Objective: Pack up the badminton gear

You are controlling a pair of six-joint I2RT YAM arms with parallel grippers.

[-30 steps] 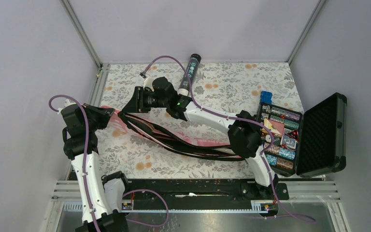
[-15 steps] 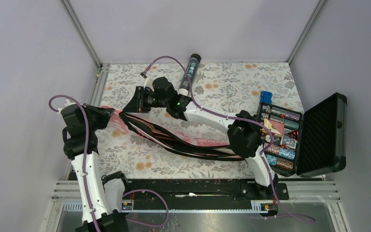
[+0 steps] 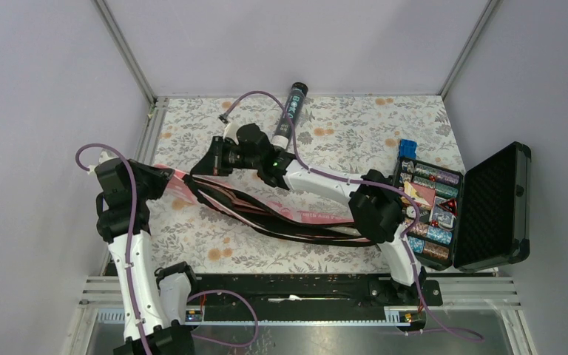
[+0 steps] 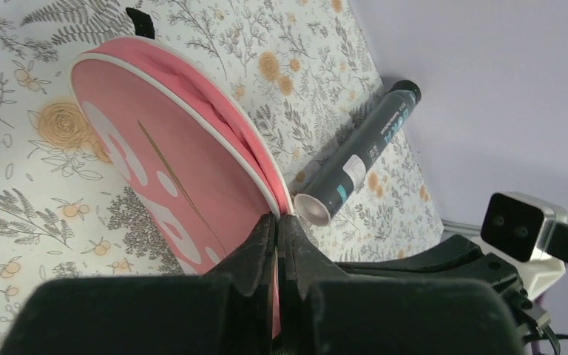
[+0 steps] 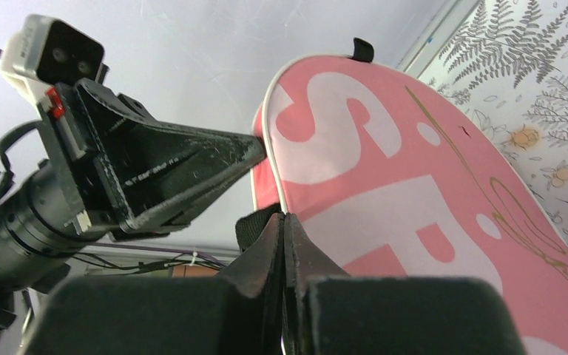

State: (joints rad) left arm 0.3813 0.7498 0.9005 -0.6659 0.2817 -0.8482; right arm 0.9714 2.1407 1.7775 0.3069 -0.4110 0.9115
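Observation:
The long pink "SPORT" bag [image 3: 318,216] lies diagonally on the floral table, black straps running along it. Its left end is raised. My left gripper [image 3: 171,175] is shut on the white-piped edge of that end, shown close up in the left wrist view [image 4: 277,219]. My right gripper [image 3: 198,170] reaches across from the right and is shut on the facing edge of the bag [image 5: 414,222], just by a black strap tab, jaws pressed together [image 5: 282,217]. The black tube with teal print [image 3: 290,115] lies at the back, beyond the bag [image 4: 361,154]. What is inside the bag is hidden.
An open black case [image 3: 497,203] of patterned rolls stands at the right edge, a small blue toy [image 3: 407,148] just behind it. Grey walls and metal frame posts close in the table on three sides. A black rail [image 3: 288,285] runs along the front.
My right gripper has closed on the bag's edge and its wrist has shifted slightly to the right. The left gripper keeps its hold and has not moved.

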